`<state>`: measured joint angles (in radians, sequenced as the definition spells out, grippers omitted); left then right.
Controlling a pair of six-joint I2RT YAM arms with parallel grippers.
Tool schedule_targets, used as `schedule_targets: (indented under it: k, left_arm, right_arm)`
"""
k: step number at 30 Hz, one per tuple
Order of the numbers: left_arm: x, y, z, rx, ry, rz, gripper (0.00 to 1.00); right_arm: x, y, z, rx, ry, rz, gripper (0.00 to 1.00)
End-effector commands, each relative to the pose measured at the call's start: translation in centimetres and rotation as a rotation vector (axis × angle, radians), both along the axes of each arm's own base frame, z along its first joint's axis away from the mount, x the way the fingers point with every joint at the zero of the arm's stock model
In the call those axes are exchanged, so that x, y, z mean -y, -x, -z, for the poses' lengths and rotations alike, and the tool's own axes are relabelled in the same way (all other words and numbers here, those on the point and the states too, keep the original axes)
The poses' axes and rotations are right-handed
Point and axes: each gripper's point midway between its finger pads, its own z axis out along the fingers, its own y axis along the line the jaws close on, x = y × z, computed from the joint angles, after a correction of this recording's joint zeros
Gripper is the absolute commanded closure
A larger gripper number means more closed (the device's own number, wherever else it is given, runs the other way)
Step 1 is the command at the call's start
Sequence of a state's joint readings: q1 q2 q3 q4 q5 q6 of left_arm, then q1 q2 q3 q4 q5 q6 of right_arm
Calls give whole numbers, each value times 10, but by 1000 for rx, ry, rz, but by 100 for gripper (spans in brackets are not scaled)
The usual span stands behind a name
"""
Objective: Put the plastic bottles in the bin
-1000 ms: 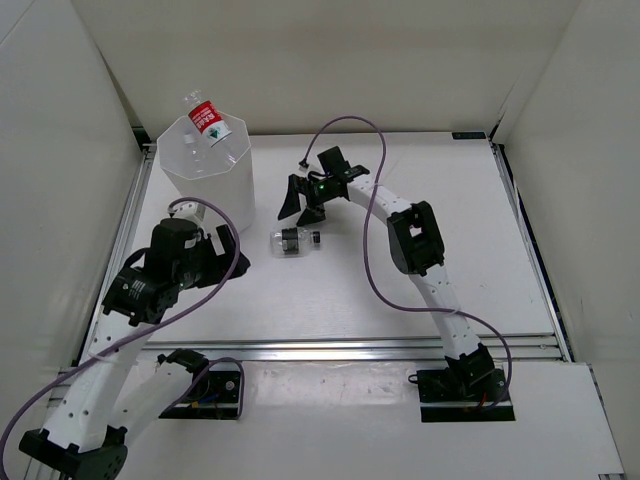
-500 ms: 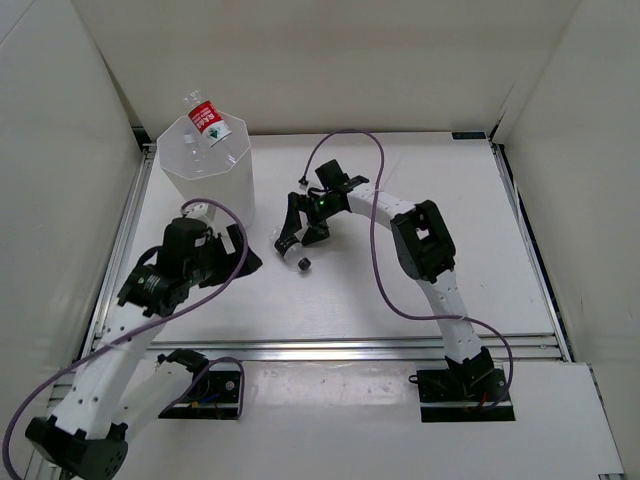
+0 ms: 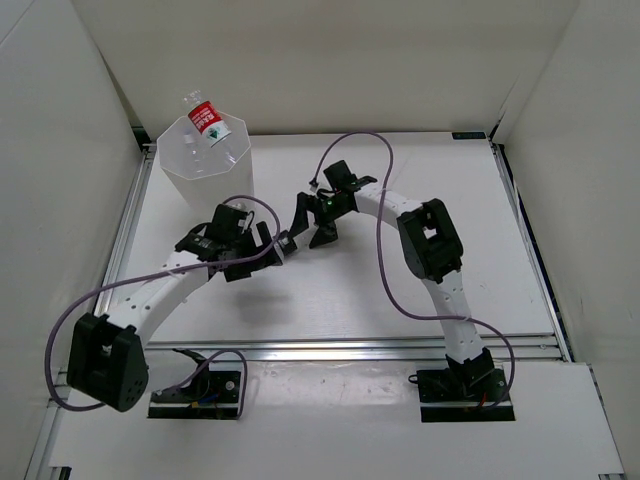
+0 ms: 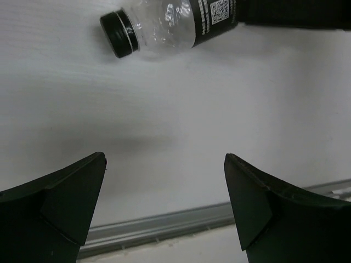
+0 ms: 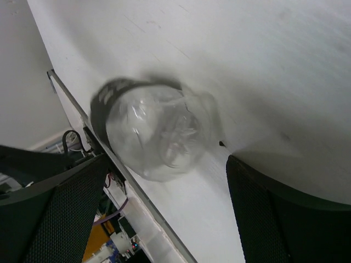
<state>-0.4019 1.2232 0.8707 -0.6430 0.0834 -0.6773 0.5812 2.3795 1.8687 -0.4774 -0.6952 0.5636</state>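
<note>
A clear bottle with black cap and black label (image 3: 286, 245) lies on the white table between my two grippers. The left wrist view shows this bottle (image 4: 164, 24) lying ahead of my left gripper (image 4: 164, 159), whose jaws are wide open and empty. In the right wrist view the bottle's clear base (image 5: 159, 131) faces my right gripper (image 5: 167, 164), which is open, with the bottle just beyond its fingertips. From above, the left gripper (image 3: 254, 254) sits left of the bottle and the right gripper (image 3: 312, 224) to its upper right. A red-labelled bottle (image 3: 205, 117) sticks out of the white bin (image 3: 205, 175).
The bin stands at the table's back left corner, close behind the left arm. White walls enclose the table on three sides. A metal rail (image 3: 340, 350) runs along the near edge, and purple cables loop over both arms.
My left arm has swung from the left side in toward the middle, its gripper now beside the black-labelled bottle. The right gripper stayed low by the bottle and shifted; the bottle turned and moved slightly left.
</note>
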Motion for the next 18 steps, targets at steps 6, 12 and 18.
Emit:
schedule_targets:
  k: [6,12,18]
  left_arm:
    - [15,-59,26,50,-151,42,0]
    - [30,-90,15,87,-163,56,0]
    - [39,-90,6,94,-117,70,0]
  right_arm:
    - [20,-13,-16,10,19,50,8]
    - [13,-20,-21,4,-5,55,8]
    - [3,-45,-44,32,-84,66,8]
